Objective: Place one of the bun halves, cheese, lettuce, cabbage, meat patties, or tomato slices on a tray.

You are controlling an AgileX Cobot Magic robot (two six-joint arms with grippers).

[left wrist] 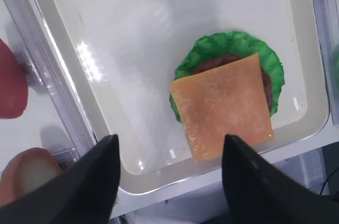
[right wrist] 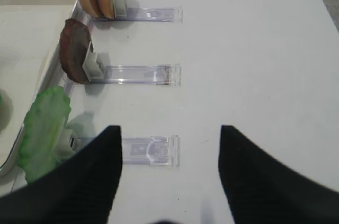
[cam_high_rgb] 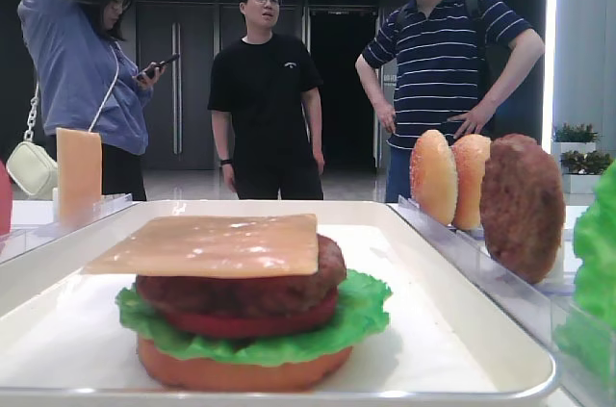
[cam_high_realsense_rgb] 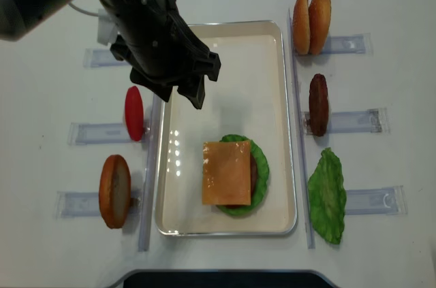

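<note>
On the white tray (cam_high_realsense_rgb: 225, 231) lies a stack: bun half at the bottom, lettuce (cam_high_realsense_rgb: 260, 169), tomato slice, meat patty (cam_high_rgb: 241, 290), with a cheese (cam_high_realsense_rgb: 227, 172) slice on top. My left gripper (cam_high_realsense_rgb: 176, 90) hangs open and empty over the tray's left side, apart from the stack (left wrist: 222, 107); in its own view the left gripper (left wrist: 169, 138) has nothing between its fingers. My right gripper (right wrist: 169, 127) is open and empty above the bare table, beside the holder with a loose lettuce leaf (right wrist: 45, 128). It does not show in the overhead view.
Clear holders flank the tray. Left: a tomato slice (cam_high_realsense_rgb: 134, 113), a bun half (cam_high_realsense_rgb: 114, 190) and a standing cheese slice (cam_high_rgb: 79, 176). Right: two bun halves (cam_high_realsense_rgb: 311, 22), a meat patty (cam_high_realsense_rgb: 318, 104), the lettuce leaf (cam_high_realsense_rgb: 328, 196). Three people stand behind the table.
</note>
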